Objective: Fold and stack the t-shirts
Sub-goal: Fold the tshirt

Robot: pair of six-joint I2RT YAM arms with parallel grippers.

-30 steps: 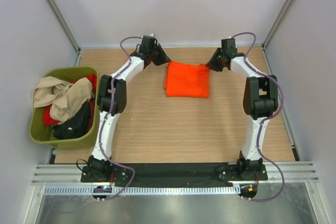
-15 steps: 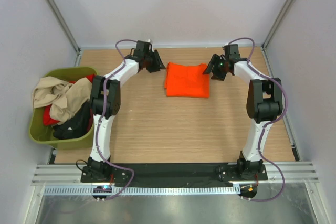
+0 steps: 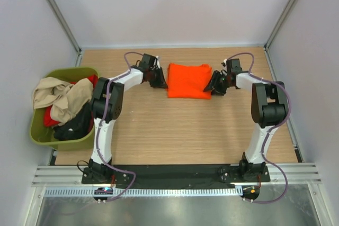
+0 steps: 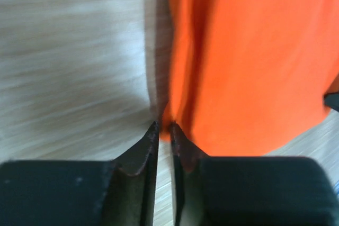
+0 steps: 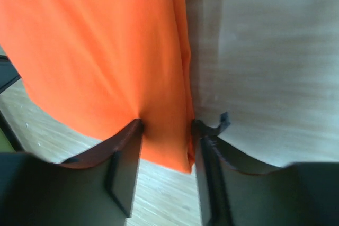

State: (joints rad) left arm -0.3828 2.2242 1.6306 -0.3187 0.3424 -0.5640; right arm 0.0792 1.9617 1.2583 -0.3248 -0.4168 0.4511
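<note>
Logging the claws first: the left gripper (image 4: 162,126) has its two fingers nearly pressed together, with only a thin slit between them. The tips sit right at the hem of the orange t-shirt (image 4: 249,62); cannot tell whether any cloth is caught in the slit. The view is motion-blurred.

The right gripper (image 5: 167,125) has its jaws standing apart, astride the opposite edge of the same shirt. Orange cloth fills the gap and meets both inner faces. Cannot tell whether it is clamped.

In the top view the orange shirt lies folded into a flat, roughly square pad on the wooden table (image 3: 175,130), in the upper middle of the frame. One gripper is at its left edge and the other at its right edge, both low to the board.

At the left side of the frame, well apart from the pad, an olive-green tub (image 3: 39,138) holds the other shirts in a loose heap: beige t-shirt (image 3: 53,96) on top, red t-shirt (image 3: 53,116) beneath, black t-shirt (image 3: 74,125) toward the lower edge of the tub
</note>
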